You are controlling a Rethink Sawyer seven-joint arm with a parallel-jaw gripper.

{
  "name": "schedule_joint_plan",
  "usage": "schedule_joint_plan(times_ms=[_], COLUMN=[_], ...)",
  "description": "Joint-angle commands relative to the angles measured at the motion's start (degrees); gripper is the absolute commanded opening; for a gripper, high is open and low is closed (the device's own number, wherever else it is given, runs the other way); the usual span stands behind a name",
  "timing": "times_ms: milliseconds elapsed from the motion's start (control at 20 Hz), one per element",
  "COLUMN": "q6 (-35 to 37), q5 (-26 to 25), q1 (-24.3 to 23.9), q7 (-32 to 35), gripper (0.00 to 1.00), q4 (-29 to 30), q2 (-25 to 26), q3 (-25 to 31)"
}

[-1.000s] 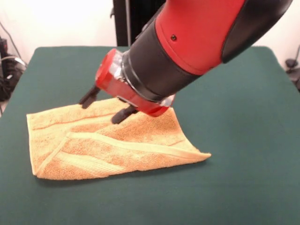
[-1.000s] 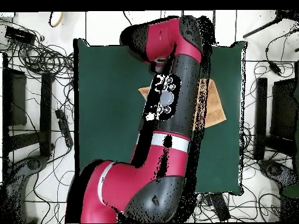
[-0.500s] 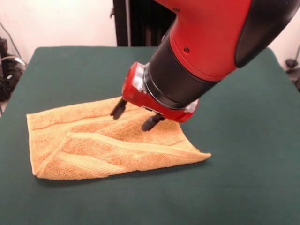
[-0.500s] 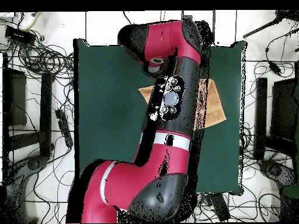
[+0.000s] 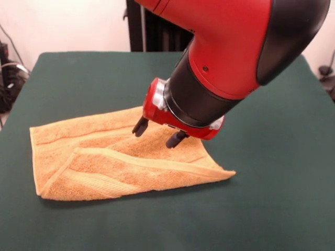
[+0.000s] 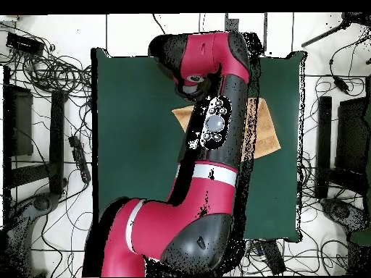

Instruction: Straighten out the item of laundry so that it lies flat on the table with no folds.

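The golden-orange towel, the item of laundry (image 5: 125,159), lies on the dark green table (image 5: 272,209) left of centre in the front view, with its near half folded over so a woven band runs diagonally across it. My gripper (image 5: 158,134) hangs open just above the towel's far right part, both black fingertips (image 5: 140,127) close to the cloth and nothing between them. In the overhead view the arm covers most of the towel (image 6: 267,130); only its two ends show.
Bare green table (image 6: 138,130) surrounds the towel on all sides. Off the table in the overhead view lie cables (image 6: 51,72) and black stands (image 6: 322,145).
The gripper has travelled right across the towel's far edge and come lower over the cloth. It stays open. The towel has not moved.
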Motion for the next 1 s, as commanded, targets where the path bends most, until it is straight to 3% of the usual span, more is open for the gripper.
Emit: schedule_joint_plan(times_ms=[50, 850, 1000], q6=[1.23, -2.43, -2.67], q5=[3.03, 5.4, 5.95], q1=[0.35, -0.89, -0.55], q7=[8.8, 14.35, 15.81], gripper=[1.0, 1.0, 1.0], q4=[6.86, 5.14, 7.05], q2=[5.62, 9.62, 9.43], q3=[7.68, 9.3, 9.78])
